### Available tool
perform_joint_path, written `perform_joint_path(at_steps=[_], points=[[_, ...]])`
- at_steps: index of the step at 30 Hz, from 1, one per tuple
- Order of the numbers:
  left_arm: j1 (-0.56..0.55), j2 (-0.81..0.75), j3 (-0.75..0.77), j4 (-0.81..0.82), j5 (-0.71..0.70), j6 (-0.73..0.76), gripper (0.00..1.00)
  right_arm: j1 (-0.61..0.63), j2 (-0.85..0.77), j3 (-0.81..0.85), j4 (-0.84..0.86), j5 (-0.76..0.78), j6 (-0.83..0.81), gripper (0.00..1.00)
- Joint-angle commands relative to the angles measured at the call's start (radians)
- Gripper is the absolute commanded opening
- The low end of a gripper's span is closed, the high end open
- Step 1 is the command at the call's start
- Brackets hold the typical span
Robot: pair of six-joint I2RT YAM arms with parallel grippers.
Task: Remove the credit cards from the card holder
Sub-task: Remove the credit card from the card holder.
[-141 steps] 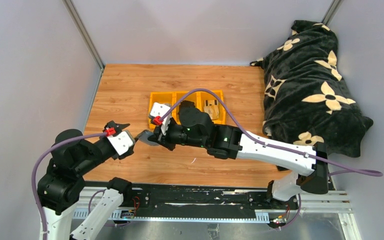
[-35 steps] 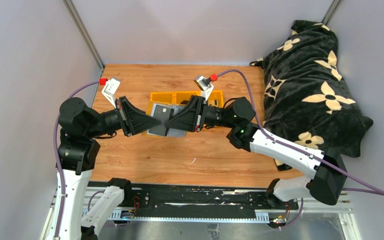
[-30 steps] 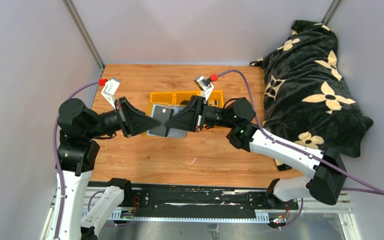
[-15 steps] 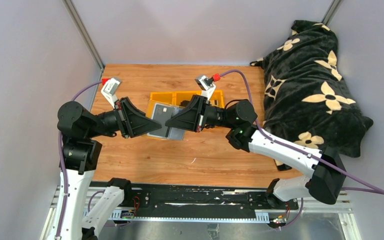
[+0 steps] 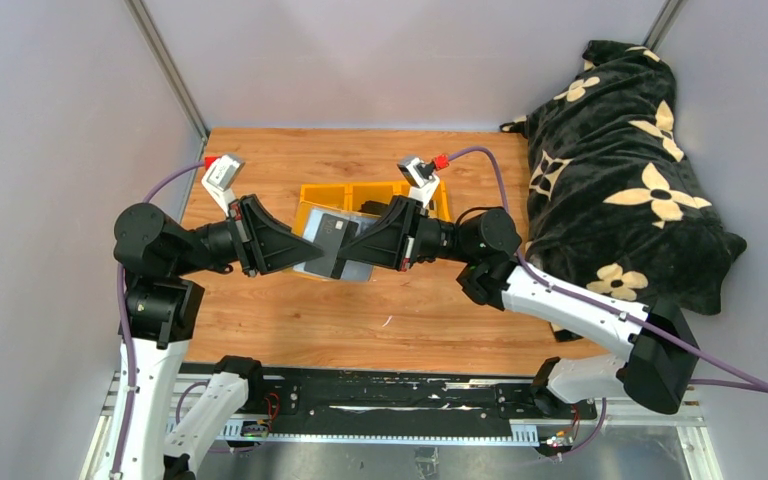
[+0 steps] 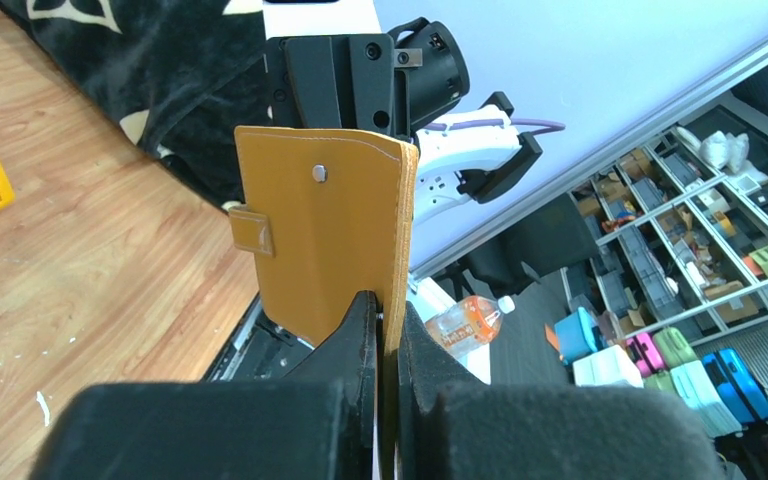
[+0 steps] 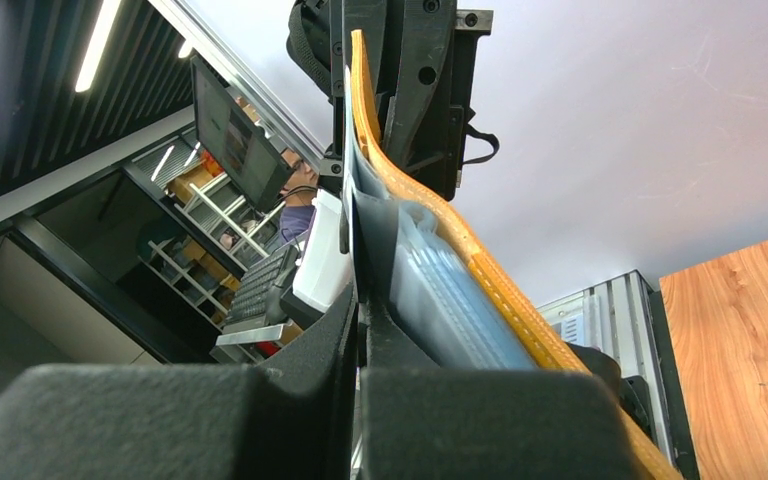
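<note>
Both arms hold the open mustard card holder [image 5: 316, 262] in the air over the table [image 5: 260, 170], its grey lining facing up. A dark credit card [image 5: 332, 226] shows in the lining. My left gripper [image 5: 305, 252] comes in from the left and is shut on the holder's edge. The left wrist view shows the holder's outer face [image 6: 320, 240], with its snap and tab, standing up from that gripper [image 6: 382, 312]. My right gripper [image 5: 346, 250] comes in from the right. It is shut on a thin grey card [image 7: 350, 200] beside the holder's orange edge [image 7: 430, 215].
Yellow bins [image 5: 360, 193] stand on the table just behind the held holder. A black blanket with cream flowers [image 5: 620, 170] is heaped along the right side. A small white scrap [image 5: 388, 322] lies on the wood near the front.
The right wrist has drawn a little to the right and its jaws have stayed shut. The holder has shifted slightly toward the far right. The left arm has moved up and its jaws have closed.
</note>
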Motion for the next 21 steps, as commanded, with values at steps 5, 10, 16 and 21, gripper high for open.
perform_joint_path(at_steps=[5, 10, 16, 21], points=[[0.001, -0.006, 0.049, 0.031, -0.012, 0.012, 0.0, -0.012, -0.026, -0.016, 0.014, -0.028, -0.005, 0.07], [0.001, -0.017, 0.053, -0.013, -0.046, 0.067, 0.0, -0.01, 0.009, 0.026, 0.052, -0.023, 0.02, 0.26], [0.001, -0.015, 0.086, -0.135, -0.072, 0.182, 0.0, -0.01, 0.053, 0.047, 0.133, -0.026, 0.08, 0.19], [0.001, -0.007, 0.117, -0.222, -0.091, 0.268, 0.0, -0.015, 0.032, 0.026, 0.149, -0.031, 0.077, 0.0]])
